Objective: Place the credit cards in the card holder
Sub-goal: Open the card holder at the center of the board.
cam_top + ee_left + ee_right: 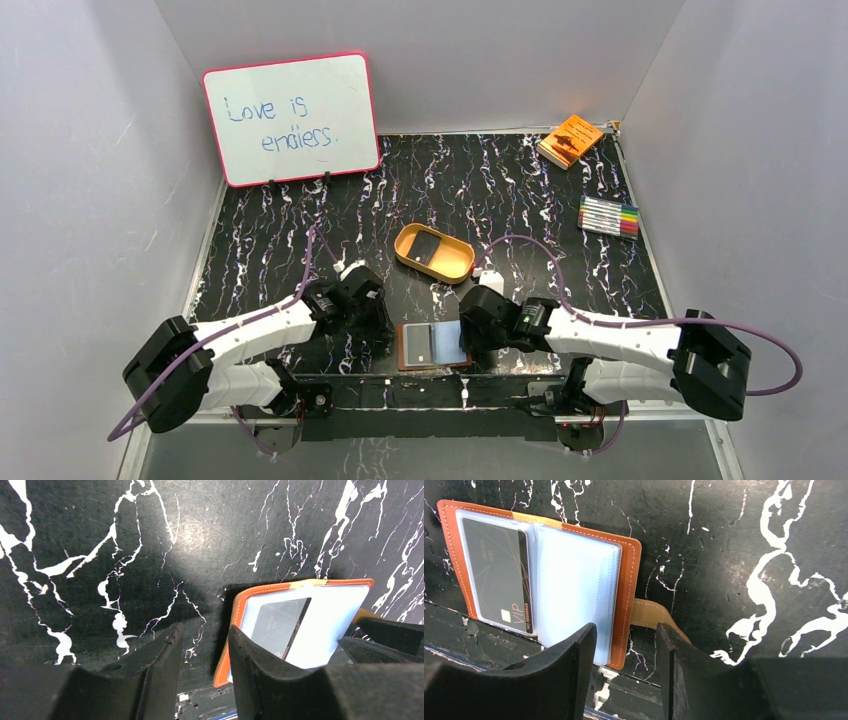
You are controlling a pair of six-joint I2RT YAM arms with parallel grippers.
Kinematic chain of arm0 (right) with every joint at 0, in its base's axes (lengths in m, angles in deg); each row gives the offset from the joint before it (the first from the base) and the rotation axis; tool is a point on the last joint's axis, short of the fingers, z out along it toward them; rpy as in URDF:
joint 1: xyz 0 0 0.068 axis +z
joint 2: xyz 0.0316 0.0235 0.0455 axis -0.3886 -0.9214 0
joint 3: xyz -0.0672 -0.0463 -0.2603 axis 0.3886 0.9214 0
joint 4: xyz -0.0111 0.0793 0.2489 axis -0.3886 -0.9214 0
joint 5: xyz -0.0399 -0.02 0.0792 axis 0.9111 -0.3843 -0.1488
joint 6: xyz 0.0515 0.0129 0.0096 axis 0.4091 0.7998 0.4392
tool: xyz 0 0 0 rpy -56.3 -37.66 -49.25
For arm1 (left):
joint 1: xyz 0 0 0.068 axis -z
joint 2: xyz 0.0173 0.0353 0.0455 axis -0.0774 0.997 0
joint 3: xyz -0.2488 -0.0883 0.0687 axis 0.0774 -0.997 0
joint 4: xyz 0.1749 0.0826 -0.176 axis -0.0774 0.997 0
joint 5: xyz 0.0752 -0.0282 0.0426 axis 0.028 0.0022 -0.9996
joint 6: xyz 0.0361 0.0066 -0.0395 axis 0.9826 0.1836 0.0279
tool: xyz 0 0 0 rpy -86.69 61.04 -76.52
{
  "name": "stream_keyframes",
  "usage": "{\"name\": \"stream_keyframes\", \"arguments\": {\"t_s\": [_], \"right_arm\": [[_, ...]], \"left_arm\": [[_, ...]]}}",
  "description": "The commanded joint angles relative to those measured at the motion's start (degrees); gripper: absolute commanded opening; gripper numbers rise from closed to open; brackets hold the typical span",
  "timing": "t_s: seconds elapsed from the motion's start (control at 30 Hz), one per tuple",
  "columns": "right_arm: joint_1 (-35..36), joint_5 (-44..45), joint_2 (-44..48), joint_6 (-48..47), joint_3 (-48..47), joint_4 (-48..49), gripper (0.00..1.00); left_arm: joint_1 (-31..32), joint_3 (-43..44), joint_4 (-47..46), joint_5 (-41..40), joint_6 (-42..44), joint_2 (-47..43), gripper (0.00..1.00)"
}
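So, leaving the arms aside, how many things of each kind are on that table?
Whiteboard: 1
Orange booklet: 1
Marker set: 1
Oval tray: 1
Dark flat piece in the tray: 1
Card holder: 1
Black card in it: 1
Total: 7

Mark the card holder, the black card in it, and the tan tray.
card holder (628,582), right wrist view, leather cover's right edge
black card (494,572), right wrist view, card face
tan tray (458,264), top view, right end

card holder (320,615) corner hidden behind left hand (202,640), strap tab (649,614) end behind right hand (625,635), booklet (570,140) print too small
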Motion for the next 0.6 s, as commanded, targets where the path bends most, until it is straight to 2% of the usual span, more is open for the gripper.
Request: {"name": "stream_keyframes", "arguments": {"t_s": [0.0, 0.2, 0.43, 0.57], "right_arm": [[-0.07, 3.51, 3.63, -0.03, -2.7, -4.59, 0.57], [-0.31, 4.61, 7.95, -0.76, -4.43, -7.35, 0.64], [-0.5, 5.27, 8.57, -1.2, -7.59, -9.06, 0.65], [-0.5, 6.46, 12.32, -3.01, -12.15, -6.48, 0.66]], "left_arm": [[0.14, 2.43, 3.12, -1.85, 0.99, -2.68, 0.4], [0.15, 4.12, 4.85, -3.08, 1.88, -4.15, 0.53], [0.14, 4.9, 5.77, -3.72, 1.55, -4.92, 0.55], [0.14, 5.8, 8.67, -6.95, 1.19, -9.2, 0.56]]}}
